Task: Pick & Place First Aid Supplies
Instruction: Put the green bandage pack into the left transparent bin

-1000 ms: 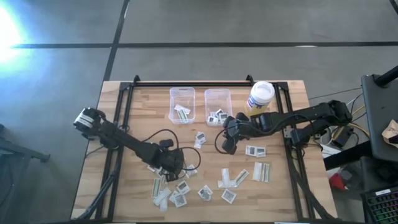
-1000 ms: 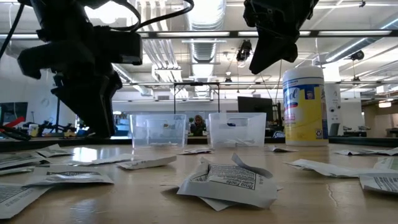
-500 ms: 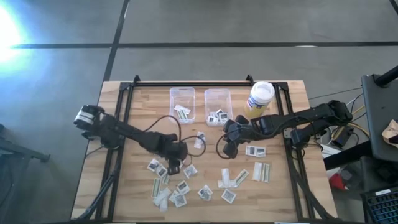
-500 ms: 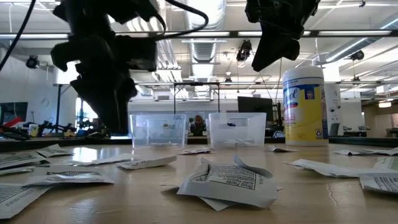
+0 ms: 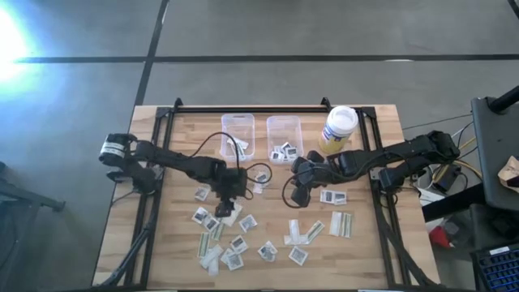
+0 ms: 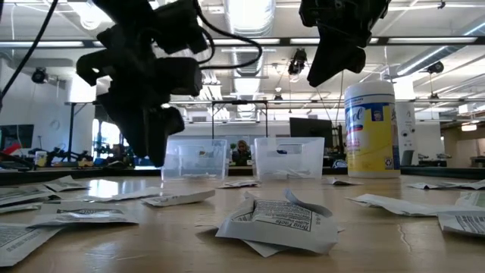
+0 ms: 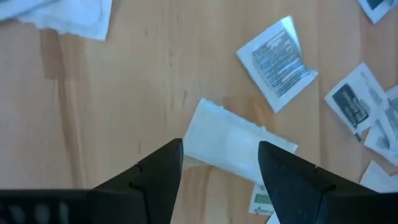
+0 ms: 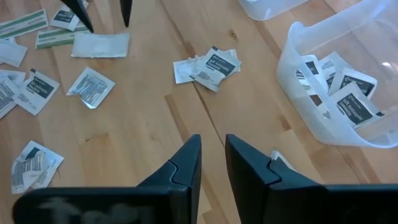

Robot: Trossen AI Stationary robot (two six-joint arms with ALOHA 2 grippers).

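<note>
Wooden table (image 5: 162,243), pale packet (image 7: 233,146) lying beneath open left hand (image 7: 219,163)

A grey concrete floor (image 5: 324,32) is seen around the bench (image 5: 365,243), crossed by dark seams, and a bright glare (image 5: 10,36) is cast on it at one edge. The bench is topped with pale wood planks and framed by black rails (image 5: 251,108). Beside it, a dark cabinet (image 5: 496,138) and tangled cables (image 5: 442,182) are seen. In the low view, an open hall is shown behind the bench: ceiling ducts (image 6: 250,19) are hung overhead, long light strips (image 6: 424,57) are lit, and a black frame (image 6: 239,106) is set in the background.
</note>
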